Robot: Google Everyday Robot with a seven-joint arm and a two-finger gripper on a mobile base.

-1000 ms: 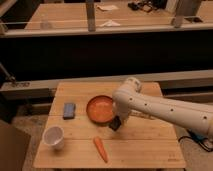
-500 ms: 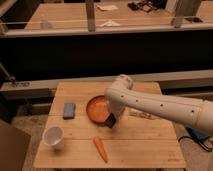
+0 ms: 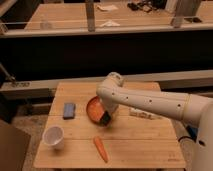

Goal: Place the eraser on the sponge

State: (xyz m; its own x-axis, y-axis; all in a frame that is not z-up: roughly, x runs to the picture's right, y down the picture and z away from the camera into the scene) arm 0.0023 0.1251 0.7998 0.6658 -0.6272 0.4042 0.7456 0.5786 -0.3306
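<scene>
We've got the tool (image 3: 105,116) clamped on the small matte black eraser block (image 3: 106,119), hanging over the right rim of the round orange bowl (image 3: 91,111). The flat blue-grey sponge pad (image 3: 69,110) lies left of the bowl on the wooden surface (image 3: 135,145), just apart from it. We'd carry left w/ clearance over the bowl, centre over the pad, lower close, then release

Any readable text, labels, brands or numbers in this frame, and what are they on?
Nothing can be read for certain.
Dark marks on the metal rail left of the table: too blurred to read.
Pattern on the white box: too blurred to read.
The gripper, at the orange bowl's near edge, the sponge and the cup show no lettering.
</scene>
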